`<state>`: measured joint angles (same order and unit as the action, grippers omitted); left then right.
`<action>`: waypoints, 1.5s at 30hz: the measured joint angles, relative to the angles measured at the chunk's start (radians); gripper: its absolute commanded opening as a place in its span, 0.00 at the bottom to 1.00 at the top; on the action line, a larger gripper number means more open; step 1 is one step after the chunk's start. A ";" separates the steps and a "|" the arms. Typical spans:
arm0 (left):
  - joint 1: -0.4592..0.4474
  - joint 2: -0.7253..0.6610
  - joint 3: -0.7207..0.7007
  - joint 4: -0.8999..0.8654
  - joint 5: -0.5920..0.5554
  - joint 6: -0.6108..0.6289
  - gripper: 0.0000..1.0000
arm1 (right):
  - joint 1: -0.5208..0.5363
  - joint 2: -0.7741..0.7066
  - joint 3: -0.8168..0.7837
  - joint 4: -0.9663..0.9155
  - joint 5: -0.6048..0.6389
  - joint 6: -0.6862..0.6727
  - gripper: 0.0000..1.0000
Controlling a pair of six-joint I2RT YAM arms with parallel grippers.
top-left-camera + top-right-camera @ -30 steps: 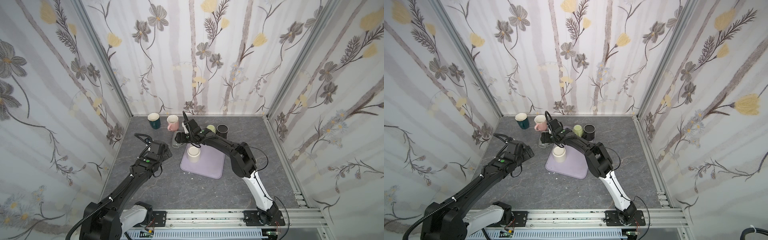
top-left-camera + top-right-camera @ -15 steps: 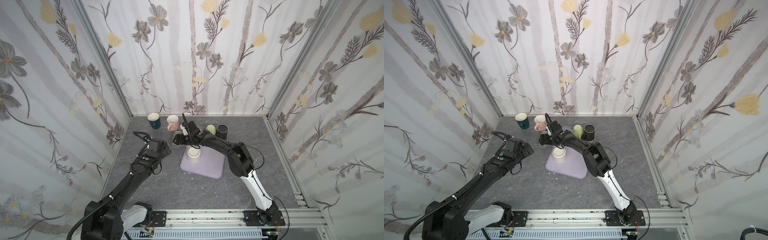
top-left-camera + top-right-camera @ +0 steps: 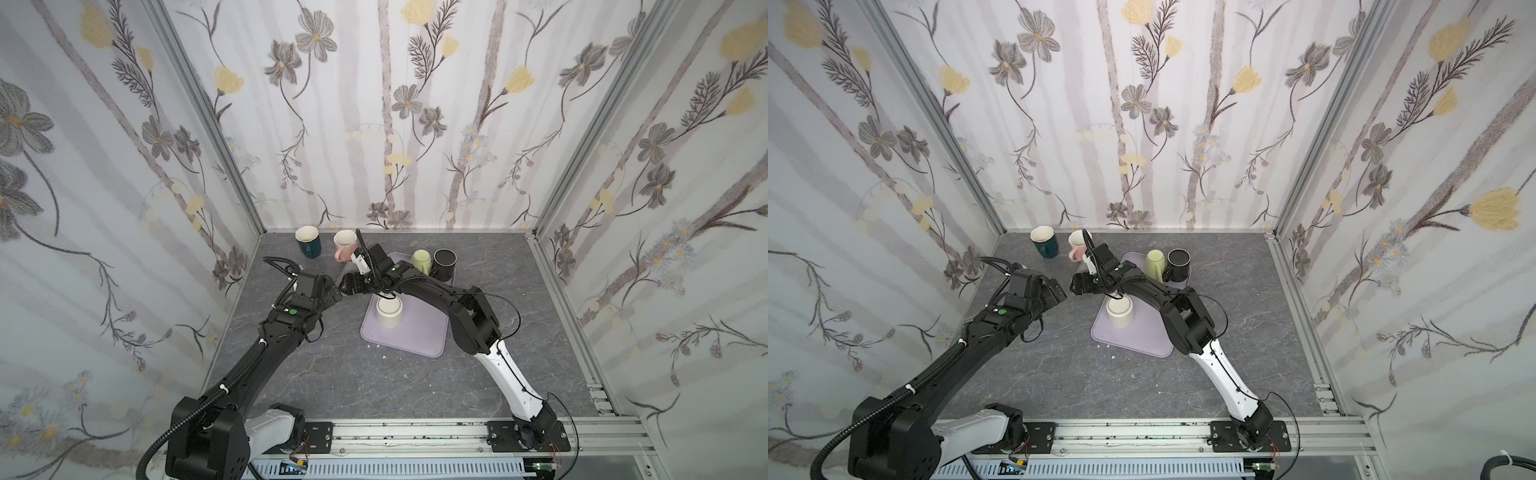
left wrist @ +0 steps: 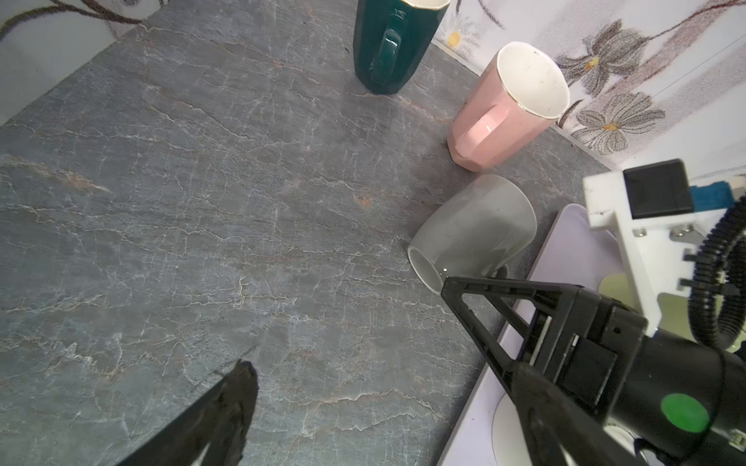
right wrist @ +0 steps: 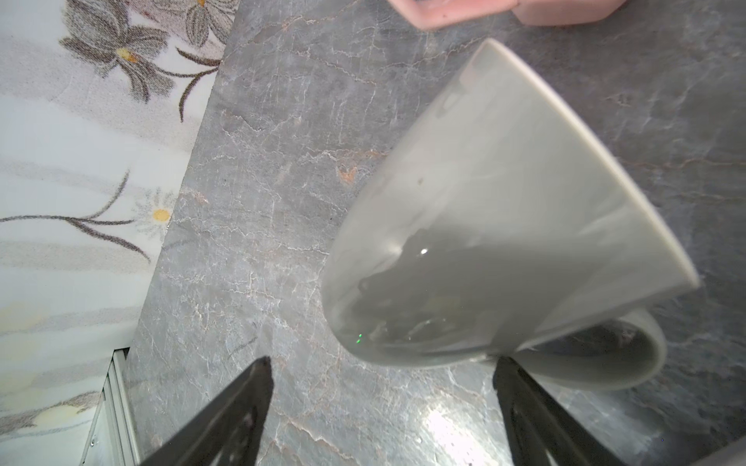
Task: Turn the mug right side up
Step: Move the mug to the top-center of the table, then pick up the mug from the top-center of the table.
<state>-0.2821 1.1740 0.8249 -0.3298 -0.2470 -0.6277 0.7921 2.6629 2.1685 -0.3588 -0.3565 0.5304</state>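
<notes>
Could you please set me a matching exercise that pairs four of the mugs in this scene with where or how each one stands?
Things:
1. grey mug
2. pink mug
3. cream mug
4. black mug

Places or states:
A. right beside the light green mug
B. tipped, on the bare table
C. on the purple tray, apart from other mugs
D. upright next to the dark green mug

Pairs: 1-B, 2-D, 3-C, 4-A

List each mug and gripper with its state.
grey mug: tilted over on the table, not upright
pink mug: upright
dark green mug: upright
black mug: upright, on the tray
light green mug: on the tray, orientation unclear
cream mug: on the tray, orientation unclear
left gripper: open
right gripper: open
</notes>
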 measured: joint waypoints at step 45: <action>-0.091 1.065 1.231 -0.639 -0.077 0.032 1.00 | -0.199 -1.196 -1.326 0.236 0.188 0.023 0.96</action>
<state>-0.3729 2.2395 2.0560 -0.9691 -0.3244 -0.5961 0.5930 1.4670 0.8421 -0.1230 -0.1688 0.5533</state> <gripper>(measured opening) 0.997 0.958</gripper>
